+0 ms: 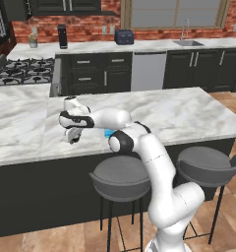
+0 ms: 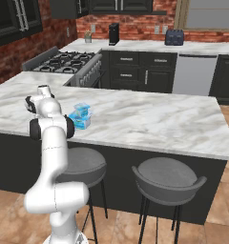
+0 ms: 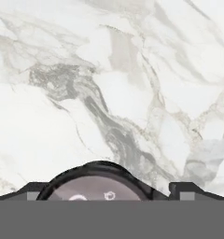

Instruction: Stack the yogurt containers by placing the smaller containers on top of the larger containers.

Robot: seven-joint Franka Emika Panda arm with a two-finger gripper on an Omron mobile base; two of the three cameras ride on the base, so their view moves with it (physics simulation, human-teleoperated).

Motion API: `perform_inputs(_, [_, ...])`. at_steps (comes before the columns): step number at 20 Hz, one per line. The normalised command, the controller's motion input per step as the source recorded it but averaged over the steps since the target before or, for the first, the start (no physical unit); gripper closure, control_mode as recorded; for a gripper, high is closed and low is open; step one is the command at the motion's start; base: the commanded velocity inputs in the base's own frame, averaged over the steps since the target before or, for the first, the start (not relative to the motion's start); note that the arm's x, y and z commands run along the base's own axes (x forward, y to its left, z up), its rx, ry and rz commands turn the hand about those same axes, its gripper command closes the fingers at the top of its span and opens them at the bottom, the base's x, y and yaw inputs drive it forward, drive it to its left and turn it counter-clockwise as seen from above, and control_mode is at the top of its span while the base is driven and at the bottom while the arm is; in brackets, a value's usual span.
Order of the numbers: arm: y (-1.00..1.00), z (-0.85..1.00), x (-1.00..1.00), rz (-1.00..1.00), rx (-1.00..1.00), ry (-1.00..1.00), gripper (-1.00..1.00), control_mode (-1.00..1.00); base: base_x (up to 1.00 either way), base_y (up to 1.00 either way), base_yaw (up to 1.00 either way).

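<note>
Flanking gripper [image 3: 107,189]: marble counter [image 3: 132,70]

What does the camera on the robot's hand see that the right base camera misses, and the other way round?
The hand view catches a tiny dark round cup with a pale top, sitting between the gripper fingertips. The right base view shows the stacked light-blue tub and medium cup, the stools and the stove. Both show the marble counter.

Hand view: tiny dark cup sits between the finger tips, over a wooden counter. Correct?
Not wooden. The hand view shows the tiny dark cup between the tips of the gripper over a white, grey-veined marble counter. The rest holds.
</note>
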Motion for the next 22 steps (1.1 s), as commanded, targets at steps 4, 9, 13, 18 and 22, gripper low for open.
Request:
perform_inputs(4, [0.35, -0.07, 0.14, 0.09, 0.0, 0.05, -1.0, -1.0, 0.0, 0.0, 0.0])
perform_inputs(9, [-0.1, -0.12, -0.23, 0.09, 0.03, 0.01, -1.0, -1.0, 0.0, 0.0, 0.0])
perform_inputs(13, [-0.18, -0.17, -0.32, 0.07, 0.06, 0.0, -1.0, -1.0, 0.0, 0.0, 0.0])
perform_inputs(18, [0.0, -0.17, -0.19, 0.04, 0.01, 0.0, 1.0, -1.0, 0.0, 0.0, 0.0])
perform_inputs(22, [0.0, -0.21, -0.17, 0.03, 0.0, 0.0, 1.0, -1.0, 0.0, 0.0, 0.0])
